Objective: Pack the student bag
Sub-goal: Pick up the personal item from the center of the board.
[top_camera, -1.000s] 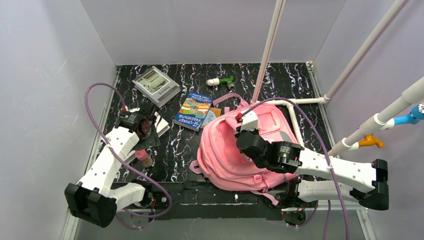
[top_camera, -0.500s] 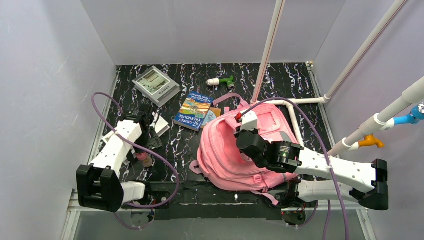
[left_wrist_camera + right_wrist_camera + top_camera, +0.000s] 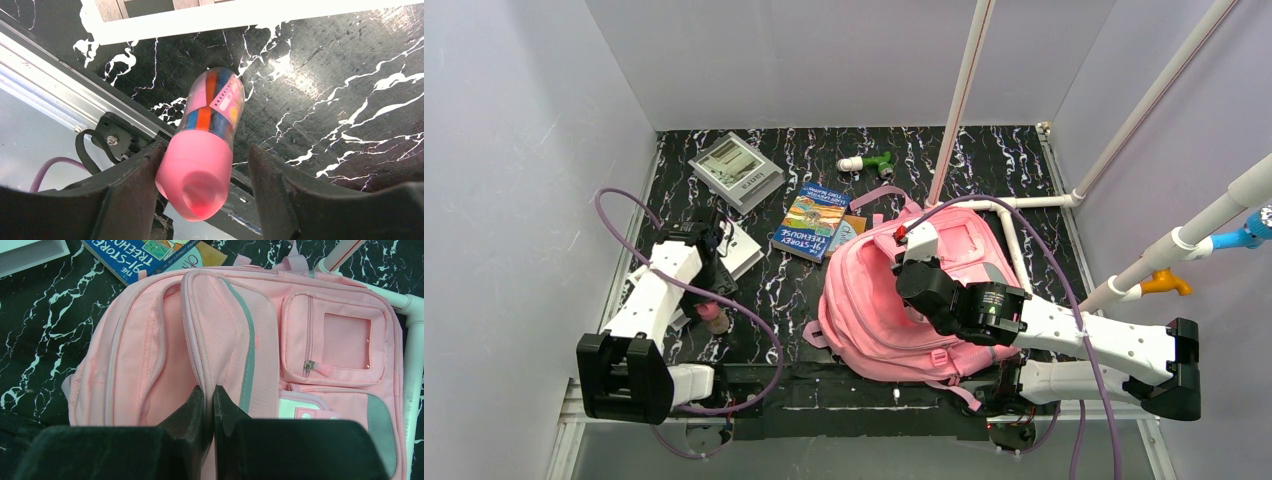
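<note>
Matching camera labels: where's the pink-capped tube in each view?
Top external: pink-capped tube at left, beside the left arm.
Left wrist: tube centre frame, between the fingers of the left claw.
Right wrist: not in it.
Shared landmark: black marbled tabletop, in all three.

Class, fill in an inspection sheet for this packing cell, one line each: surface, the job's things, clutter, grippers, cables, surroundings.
Surface: black white-veined tabletop; no spills seen.
Job's things: student bag lies front up by the near edge.
Clutter: book, grey flat box, white-green piece, white flat item, pink-capped tube standing upright.
Grippers: left gripper open, its fingers either side of the tube; right gripper shut on a fabric edge of the bag.
Cables: purple cable loops off the left arm; second purple cable arcs over the right arm.
Surroundings: pale walls; white pipes at right, with blue and orange fittings.
</note>
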`<state>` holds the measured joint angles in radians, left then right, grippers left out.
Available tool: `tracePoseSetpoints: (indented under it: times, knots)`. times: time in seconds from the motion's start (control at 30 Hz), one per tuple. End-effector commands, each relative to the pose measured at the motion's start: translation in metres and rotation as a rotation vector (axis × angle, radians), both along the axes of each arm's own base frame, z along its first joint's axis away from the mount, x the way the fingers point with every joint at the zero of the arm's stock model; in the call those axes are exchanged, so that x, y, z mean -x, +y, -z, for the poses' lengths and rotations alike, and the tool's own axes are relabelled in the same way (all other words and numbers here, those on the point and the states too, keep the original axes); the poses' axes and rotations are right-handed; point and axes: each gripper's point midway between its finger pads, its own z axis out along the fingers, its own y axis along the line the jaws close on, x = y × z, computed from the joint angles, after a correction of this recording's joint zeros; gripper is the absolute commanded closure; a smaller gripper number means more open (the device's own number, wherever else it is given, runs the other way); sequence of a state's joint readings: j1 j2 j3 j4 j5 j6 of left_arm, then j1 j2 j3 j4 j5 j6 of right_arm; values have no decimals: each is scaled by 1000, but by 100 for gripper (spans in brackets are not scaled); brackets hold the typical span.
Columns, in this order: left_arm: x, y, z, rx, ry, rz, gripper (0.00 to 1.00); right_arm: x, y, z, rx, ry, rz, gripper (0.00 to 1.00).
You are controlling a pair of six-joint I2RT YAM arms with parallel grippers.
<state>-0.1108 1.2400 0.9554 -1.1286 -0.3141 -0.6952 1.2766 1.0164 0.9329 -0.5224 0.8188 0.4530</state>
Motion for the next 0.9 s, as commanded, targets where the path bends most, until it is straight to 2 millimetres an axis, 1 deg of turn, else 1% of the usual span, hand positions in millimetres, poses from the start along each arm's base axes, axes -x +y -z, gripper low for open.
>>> tracePoseSetpoints:
  times: [0.0, 0.03, 0.1, 0.23, 0.27, 0.33, 0.4, 0.43, 0.5, 0.53, 0.67, 0.7, 0.77, 0.8, 0.87]
  knots:
    - [-1, 3, -2, -1, -30, 1, 43, -9, 8, -34, -128, -70, 27, 99]
    - [1, 1, 0, 15, -27, 2, 46, -10, 8, -33, -125, -71, 31, 99]
    - [2, -2, 1, 33, -25, 3, 56, -10, 7, -34, -128, -72, 33, 99]
    - [0, -4, -5, 44, -49, 19, 62, -10, 10, -34, -131, -69, 30, 99]
    - [-1, -5, -8, 50, -62, 24, 65, -10, 11, -33, -128, -69, 29, 99]
    - [-4, -7, -15, 66, -93, 44, 73, -10, 12, -33, -124, -68, 28, 99]
    - [-8, -13, -26, 105, -145, 75, 85, -11, 12, -32, -121, -68, 28, 99]
    - [-12, -20, -33, 141, -178, 106, 89, -11, 12, -32, -122, -68, 28, 99]
    - [-20, -38, -48, 242, -248, 176, 93, -11, 13, -33, -123, -70, 29, 99]
    - [-24, -51, -58, 313, -286, 219, 99, -11, 13, -34, -128, -70, 29, 99]
    - [-36, -107, -102, 621, -445, 369, 100, -11, 14, -36, -137, -70, 27, 99]
    - [-43, -125, -117, 722, -508, 420, 100, -11, 15, -36, -138, -70, 27, 99]
    - [-44, -157, -144, 931, -572, 496, 100, -11, 16, -36, -142, -69, 22, 99]
    - [-42, -172, -157, 1049, -585, 530, 100, -11, 17, -36, -145, -69, 20, 99]
    - [-44, -191, -169, 1171, -601, 550, 100, -11, 19, -37, -153, -67, 16, 99]
